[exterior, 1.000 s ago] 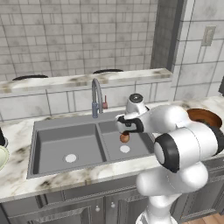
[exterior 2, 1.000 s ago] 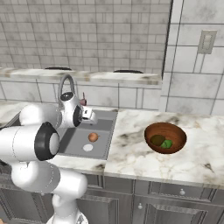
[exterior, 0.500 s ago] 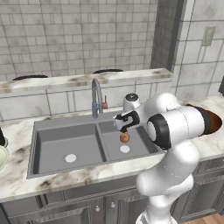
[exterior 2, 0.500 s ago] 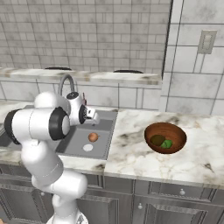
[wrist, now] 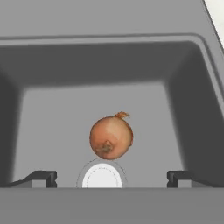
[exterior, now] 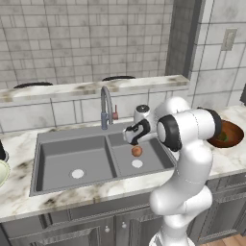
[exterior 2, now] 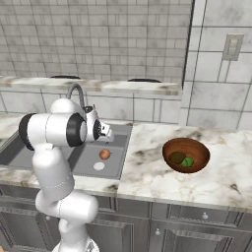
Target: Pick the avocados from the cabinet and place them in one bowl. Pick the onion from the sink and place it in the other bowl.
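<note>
The orange-brown onion (wrist: 111,137) lies on the floor of the sink's right basin (exterior: 153,161), just behind the round drain (wrist: 102,176). My gripper (exterior: 133,137) hangs open a little above the onion (exterior: 137,151), pointing down at it, with nothing between its fingertips (wrist: 43,177). The reddish-brown bowl (exterior 2: 197,147) stands on the counter to the right and holds a dark olive avocado (exterior 2: 177,157) and a bright green one (exterior 2: 187,162). The pale cream bowl (exterior: 2,175) peeks in at the far left edge. A dark grey wall pillar rises at the back.
A curved grey faucet (exterior: 105,108) with a red lever stands behind the divider between the basins, close to my hand. The left basin (exterior: 72,166) has its own drain. A marble ledge (exterior: 91,89) runs along the tiled back wall.
The arm's upper links have swung up and back behind the hand. The hand has stayed over the right basin, jaws open. The onion has not moved.
</note>
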